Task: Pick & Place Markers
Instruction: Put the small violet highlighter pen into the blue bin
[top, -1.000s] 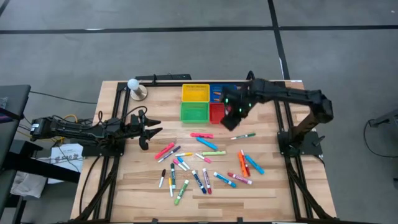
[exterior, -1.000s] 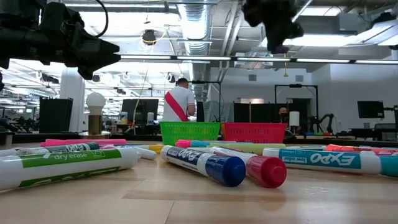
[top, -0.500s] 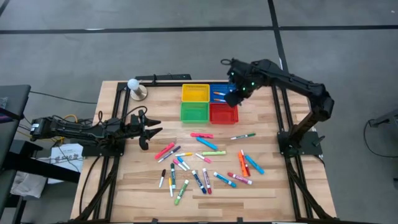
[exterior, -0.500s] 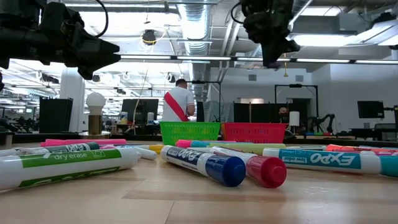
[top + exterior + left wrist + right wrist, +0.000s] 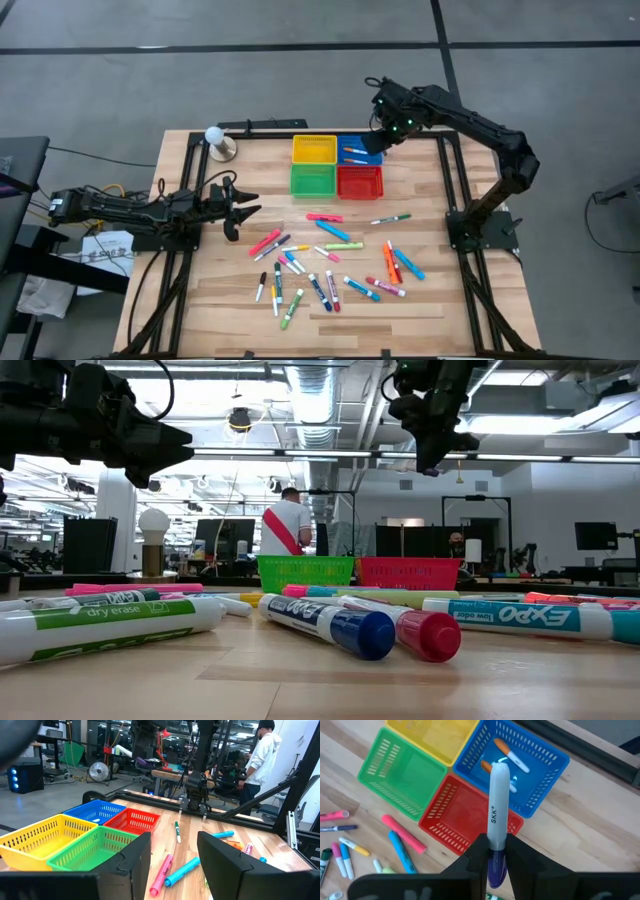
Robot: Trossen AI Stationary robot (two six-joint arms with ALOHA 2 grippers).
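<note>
Wooden tabletop (image 5: 430, 300) fills the high view, and on it we see the markers (image 5: 330, 262) scattered loosely across the middle. Toward the far edge sit four mesh baskets in a square: yellow basket (image 5: 314, 149), blue basket (image 5: 362, 146), green basket (image 5: 312, 180) and red basket (image 5: 360, 182). The right gripper (image 5: 381, 135) hangs over the blue basket, while the left gripper (image 5: 243, 207) waits raised at the tabletop's left side, fingers apart and holding nothing.

From the low view we look across big dry-erase markers lying close to the lens, with the green and red baskets behind them. The right arm is raised above the baskets; a person stands far off in the room.

Through the left wrist view we see that arm's two dark fingers spread, the four baskets beyond them, and pink and blue markers on the wood between.

Through the right wrist view we find the fingers clamped on a white-and-purple marker (image 5: 497, 820), held upright above the blue basket, where two orange-tipped markers (image 5: 504, 758) already lie.
</note>
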